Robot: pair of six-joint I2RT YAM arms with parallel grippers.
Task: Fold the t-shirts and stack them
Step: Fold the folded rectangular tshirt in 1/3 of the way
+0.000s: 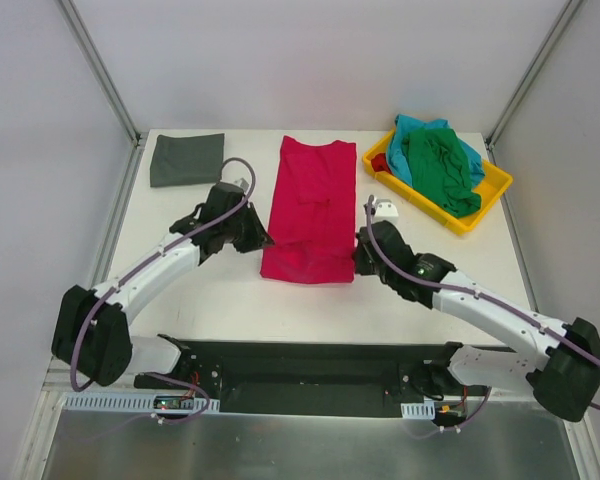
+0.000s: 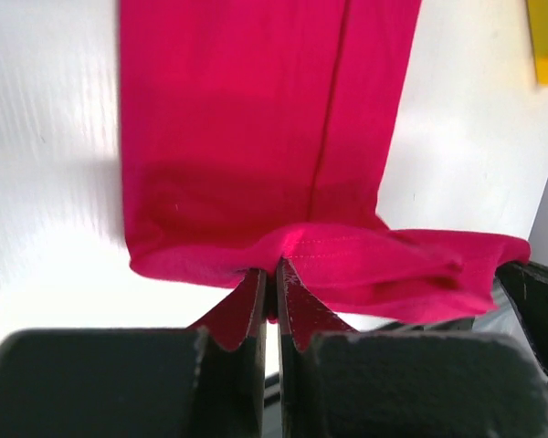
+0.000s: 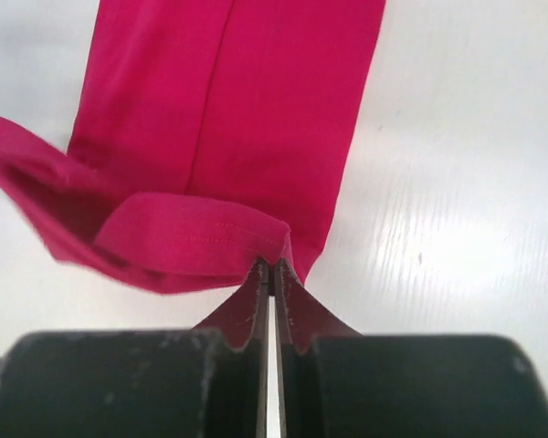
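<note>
the white desk (image 1: 310, 312) carries a red t-shirt (image 1: 312, 205) laid as a long strip down its middle, with the near hem raised off the surface. a dark grey t-shirt (image 1: 187, 158) lies folded flat at the far left corner. a yellow tray (image 1: 493, 186) sits at the far right corner. the right gripper's white camera housing shows between the tray and the red t-shirt.

two white-linked arms (image 1: 165, 270), bulky black joints (image 1: 105, 345), looping purple cables (image 1: 78, 350), left hand (image 2: 272, 269) and right hand (image 3: 272, 265) black, wedge-fingered
</note>
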